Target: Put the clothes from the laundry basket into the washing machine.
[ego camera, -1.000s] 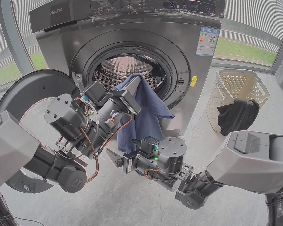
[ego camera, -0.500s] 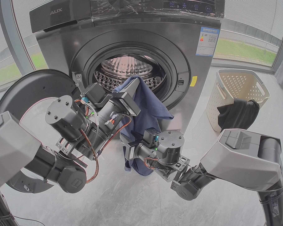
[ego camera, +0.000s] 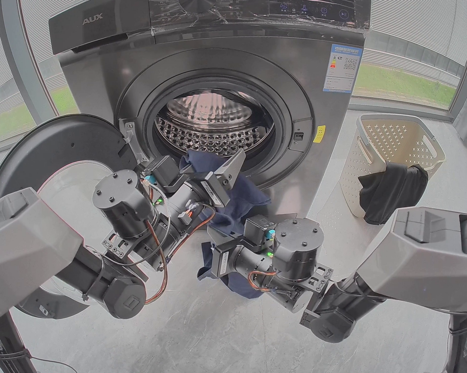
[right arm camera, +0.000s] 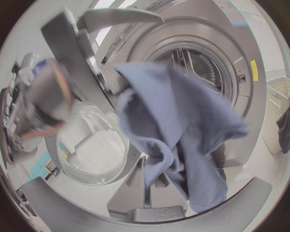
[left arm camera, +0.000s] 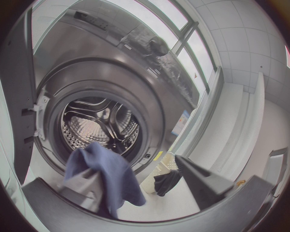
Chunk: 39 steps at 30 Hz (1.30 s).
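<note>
the left fingers (left arm camera: 199, 178) stand wide apart in front of the open mouth of the washing machine (ego camera: 212, 57). a dark blue garment (ego camera: 244, 194) is draped over one of them, the finger nearer the hinge side, and hides most of it; the other finger is bare and points up towards the rim of the opening. nothing is pinched between the two.

the right fingers (right arm camera: 133, 187) sit lower, below and just in front of the left ones, and are pressed together on a fold of the same blue garment. the cloth rises out of their grip as a bunched ridge, then spreads into a wide soft sheet above them.

the garment is a plain, matt navy fabric, crumpled and folded on itself with no print visible. its upper part hangs from the left finger against the lower lip of the machine's opening, its middle sags between the two sets of fingers, and a loose tail drops below the right fingers towards the floor (ego camera: 188, 325). whether that tail touches the floor cannot be told.

beyond the left fingers the perforated steel drum (ego camera: 210, 119) is visible. the round door (ego camera: 52, 146) is swung fully open, to the outer side of the left fingers. well apart from the right fingers, on their outer side, a pale perforated laundry basket (ego camera: 395, 136) stands on the floor beside the machine with a black garment (ego camera: 393, 188) hanging over its front rim.
</note>
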Available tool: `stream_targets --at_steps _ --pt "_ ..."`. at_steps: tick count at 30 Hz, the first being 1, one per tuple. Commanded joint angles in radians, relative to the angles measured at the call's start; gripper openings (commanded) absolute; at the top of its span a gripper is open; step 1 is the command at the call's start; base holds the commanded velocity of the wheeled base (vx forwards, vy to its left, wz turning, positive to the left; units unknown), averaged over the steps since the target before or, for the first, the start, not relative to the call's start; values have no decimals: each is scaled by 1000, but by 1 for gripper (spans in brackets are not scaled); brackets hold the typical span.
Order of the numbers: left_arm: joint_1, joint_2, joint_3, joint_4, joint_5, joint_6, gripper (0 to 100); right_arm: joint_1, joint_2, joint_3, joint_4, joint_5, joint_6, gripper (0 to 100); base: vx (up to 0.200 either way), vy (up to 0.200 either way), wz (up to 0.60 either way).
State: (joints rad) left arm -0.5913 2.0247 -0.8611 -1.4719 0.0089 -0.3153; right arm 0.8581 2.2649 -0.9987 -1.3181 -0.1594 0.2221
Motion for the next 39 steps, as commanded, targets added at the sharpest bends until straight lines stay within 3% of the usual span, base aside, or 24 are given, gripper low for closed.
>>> stream_targets --at_steps 1,7,14,21,23,26,27,31,39 --pt "39 55 2 1 9 -1 100 12 -97 78 -6 11 6 0 0 0 0" --pt "79 52 -6 5 9 -2 100 -1 -137 118 -18 12 11 0 0 0 0" --pt "100 20 37 -21 29 -4 100 -106 -163 58 -3 -12 37 0 0 0 0" --pt "68 -6 178 -59 -1 2 100 -151 -165 5 10 -39 40 0 0 0 0" --pt "36 -7 241 -80 -29 7 100 -152 -174 -24 23 -63 46 0 0 0 0" --pt "21 -7 280 -80 -46 19 100 -152 -180 -43 34 -72 54 0 0 0 0" --pt "10 -4 321 -80 -78 44 100 -151 -194 -57 46 -72 59 0 0 0 0" --pt "5 16 367 -80 -124 81 100 -146 -212 -78 74 -72 59 0 0 0 0" --pt "8 117 363 -82 -126 116 100 -139 -226 -90 80 -72 59 0 0 0 0"
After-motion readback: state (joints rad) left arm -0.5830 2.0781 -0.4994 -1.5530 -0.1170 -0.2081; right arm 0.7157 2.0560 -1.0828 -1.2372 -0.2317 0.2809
